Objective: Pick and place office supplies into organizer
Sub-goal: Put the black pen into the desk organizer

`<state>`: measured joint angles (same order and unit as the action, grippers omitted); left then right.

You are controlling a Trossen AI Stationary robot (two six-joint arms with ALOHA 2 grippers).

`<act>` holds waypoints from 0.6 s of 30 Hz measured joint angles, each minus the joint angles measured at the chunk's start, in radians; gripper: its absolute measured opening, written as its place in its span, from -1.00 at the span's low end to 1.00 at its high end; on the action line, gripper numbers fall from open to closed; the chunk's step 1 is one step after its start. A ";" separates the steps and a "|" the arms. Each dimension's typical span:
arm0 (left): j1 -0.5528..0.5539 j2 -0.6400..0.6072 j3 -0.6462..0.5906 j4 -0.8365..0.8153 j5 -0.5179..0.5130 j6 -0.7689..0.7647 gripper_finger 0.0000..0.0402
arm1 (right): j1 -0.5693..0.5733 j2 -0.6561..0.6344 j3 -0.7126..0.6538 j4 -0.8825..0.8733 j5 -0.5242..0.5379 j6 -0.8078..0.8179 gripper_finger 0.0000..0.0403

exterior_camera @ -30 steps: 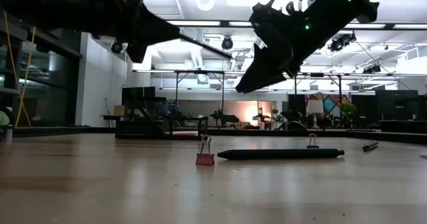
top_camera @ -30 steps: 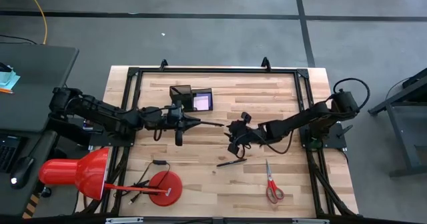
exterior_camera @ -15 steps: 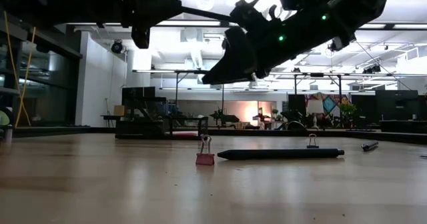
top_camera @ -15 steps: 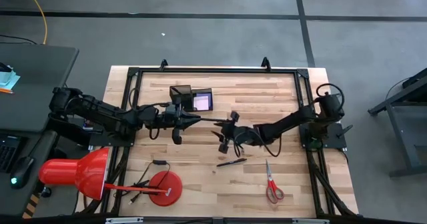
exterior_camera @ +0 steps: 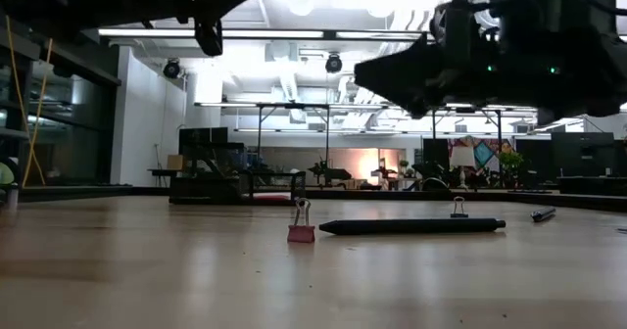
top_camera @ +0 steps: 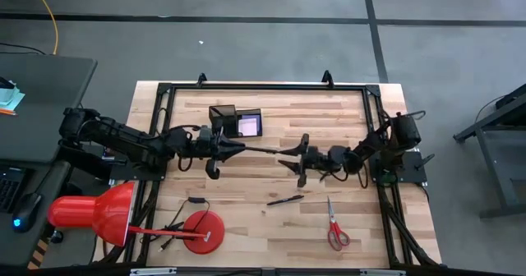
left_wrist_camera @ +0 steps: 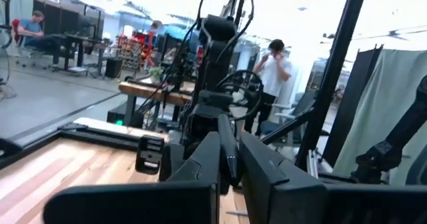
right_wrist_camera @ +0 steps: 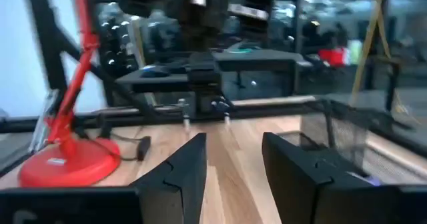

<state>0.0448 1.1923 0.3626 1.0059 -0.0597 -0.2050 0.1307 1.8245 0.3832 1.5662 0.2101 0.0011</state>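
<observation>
My left gripper (top_camera: pixel 231 149) hovers above the table's middle, shut on a slim black pen (top_camera: pixel 259 150) that points toward the table's right. My right gripper (top_camera: pixel 291 163) hangs just beyond the pen's free tip, facing left, open with nothing between its fingers (right_wrist_camera: pixel 233 167). The black organizer (top_camera: pixel 235 121) stands on the table behind the left gripper, a purple sticky-note pad (top_camera: pixel 249 126) in its right compartment. A second black pen (top_camera: pixel 285 200) and the red-handled scissors (top_camera: pixel 335 225) lie flat on the table nearer the front. My left gripper pinches the pen's rear end (left_wrist_camera: pixel 227 159) between its two fingers. The fingers come level from the table's left and lie along the pen. The pen sticks straight out ahead of them, about level and lifted clear of the table.
A red desk lamp (top_camera: pixel 99 213) with its round base (top_camera: pixel 205 231) and a cable occupies the front left. A pink binder clip (exterior_camera: pixel 301 232) and a second clip (exterior_camera: pixel 458 210) stand on the table. A black frame (top_camera: pixel 263 87) runs around the table's edges. People show in the room beyond.
My right gripper has tipped up from pointing down to about level, risen a little and drawn back toward the table's right after first nearing the pen. My left gripper has tipped up slightly, raising the pen's free tip.
</observation>
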 joint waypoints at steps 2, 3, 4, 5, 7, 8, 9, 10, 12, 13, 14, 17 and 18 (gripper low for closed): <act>0.000 0.000 0.000 0.002 0.000 0.001 -0.90 | 0.000 -0.009 0.025 0.007 -0.068 -0.029 -0.31; 0.000 0.000 0.000 0.003 0.000 0.001 -0.89 | 0.000 -0.009 0.049 0.006 -0.110 -0.034 -0.31; 0.000 0.000 0.000 0.013 0.000 0.000 -0.89 | 0.001 -0.009 0.068 0.007 -0.136 -0.044 -0.30; 0.000 0.000 0.000 0.022 0.000 0.001 -0.90 | 0.002 -0.009 0.090 0.004 -0.149 -0.058 -0.30; 0.001 0.000 0.000 0.024 0.000 0.002 -0.93 | 0.001 -0.009 0.131 0.003 -0.148 -0.091 -0.30; 0.001 0.000 0.000 0.024 0.004 0.002 -0.94 | 0.000 -0.009 0.145 0.005 -0.143 -0.112 -0.30; 0.001 0.000 0.000 0.026 0.008 0.002 -0.95 | 0.000 -0.009 0.159 0.005 -0.141 -0.132 -0.30; 0.001 0.000 0.000 0.027 0.011 0.002 -0.95 | -0.001 -0.008 0.175 0.002 -0.140 -0.138 -0.30; 0.001 0.000 0.000 0.026 0.012 0.002 -0.93 | -0.006 -0.008 0.198 0.004 -0.141 -0.151 -0.30; 0.001 0.000 0.000 0.026 0.015 0.000 -0.91 | -0.009 -0.008 0.207 -0.002 -0.143 -0.152 -0.30; 0.001 0.000 0.000 0.026 0.017 0.000 -0.90 | -0.013 -0.008 0.214 -0.008 -0.144 -0.152 -0.30; 0.001 0.000 0.000 0.024 0.023 -0.001 -0.88 | -0.021 -0.008 0.226 -0.009 -0.141 -0.159 -0.30; 0.001 0.000 0.000 0.024 0.023 -0.001 -0.89 | -0.021 -0.008 0.227 -0.009 -0.141 -0.159 -0.30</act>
<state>0.0456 1.1923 0.3626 1.0302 -0.0368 -0.2058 0.1093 1.8160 0.6105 1.5574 0.0696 -0.1581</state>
